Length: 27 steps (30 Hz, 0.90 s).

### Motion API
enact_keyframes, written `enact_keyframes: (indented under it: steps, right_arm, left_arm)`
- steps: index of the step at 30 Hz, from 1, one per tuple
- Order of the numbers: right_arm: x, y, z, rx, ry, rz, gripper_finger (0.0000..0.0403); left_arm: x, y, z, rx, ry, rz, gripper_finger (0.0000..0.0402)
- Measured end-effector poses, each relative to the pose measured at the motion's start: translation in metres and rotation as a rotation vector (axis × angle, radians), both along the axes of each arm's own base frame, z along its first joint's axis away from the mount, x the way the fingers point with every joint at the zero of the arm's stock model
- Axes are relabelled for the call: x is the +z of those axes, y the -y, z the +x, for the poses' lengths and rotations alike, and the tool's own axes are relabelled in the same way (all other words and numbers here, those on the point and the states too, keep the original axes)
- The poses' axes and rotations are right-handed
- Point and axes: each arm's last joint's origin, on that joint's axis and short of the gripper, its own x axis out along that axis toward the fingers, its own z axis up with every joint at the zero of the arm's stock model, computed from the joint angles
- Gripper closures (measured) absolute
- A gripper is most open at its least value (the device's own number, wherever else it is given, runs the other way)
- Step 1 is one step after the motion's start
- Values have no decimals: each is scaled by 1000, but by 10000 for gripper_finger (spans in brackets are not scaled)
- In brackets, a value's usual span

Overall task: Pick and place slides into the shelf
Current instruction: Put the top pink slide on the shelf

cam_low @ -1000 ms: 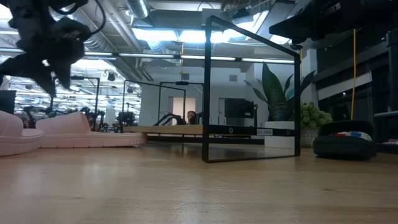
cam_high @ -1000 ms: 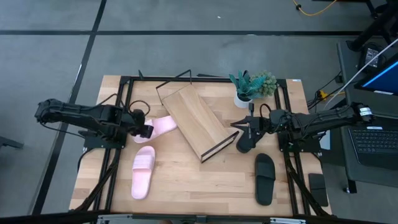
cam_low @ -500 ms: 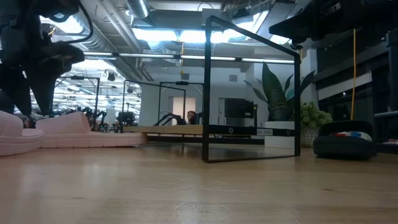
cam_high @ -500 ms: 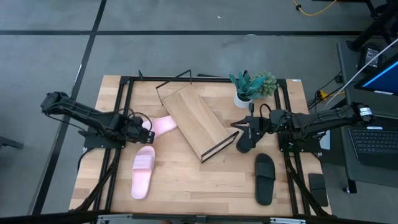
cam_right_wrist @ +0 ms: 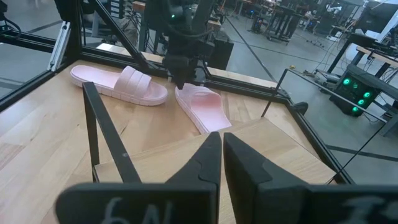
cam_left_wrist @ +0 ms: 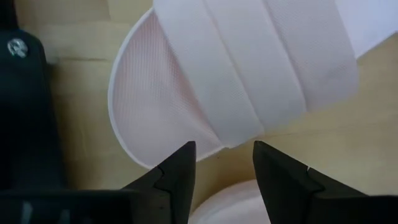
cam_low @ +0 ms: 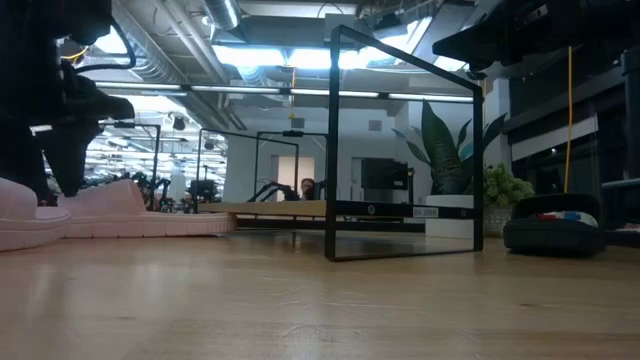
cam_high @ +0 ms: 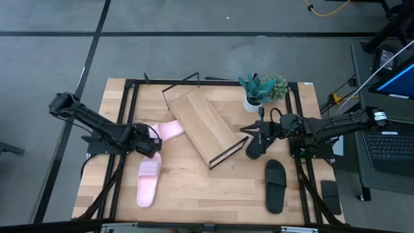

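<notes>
My left gripper (cam_high: 154,147) is open and points down between the two pale pink slides. One pink slide (cam_high: 148,181) lies flat near the table's near edge, its strap end (cam_left_wrist: 249,68) under my fingers. The other pink slide (cam_high: 171,129) lies with one end against the shelf (cam_high: 204,126), a slanted light-wood board on a black wire frame. My right gripper (cam_high: 247,132) is shut and hovers by the shelf's right end, above one black slide (cam_high: 253,149). The second black slide (cam_high: 275,186) lies flat nearer the near edge.
A potted plant (cam_high: 262,90) stands at the far right of the table. Black frame rails (cam_high: 123,162) run along the table's left and right sides. Bare tabletop (cam_high: 207,188) lies between the near pink slide and the near black slide.
My left gripper has come down toward the table and shifted slightly toward the near edge, ending between the two pink slides, while that arm's elbow has moved toward the right. The slides, shelf and right arm have stayed put.
</notes>
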Motion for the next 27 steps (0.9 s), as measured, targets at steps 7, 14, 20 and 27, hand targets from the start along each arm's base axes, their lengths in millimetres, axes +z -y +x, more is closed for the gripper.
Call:
enact_keyframes:
  steps: [7,14,20,27]
  right_arm:
    - [0,0,0,0,0,0,382]
    - [0,0,0,0,0,0,382]
    - [0,0,0,0,0,1,382]
    - [0,0,0,-1,1,3,382]
  left_arm:
    - [-6,3,3,-19,-26,55,250]
    - [-9,8,5,-48,-16,83,250]
    - [-16,11,3,-72,29,120,250]
    - [-45,6,-7,-76,97,124,250]
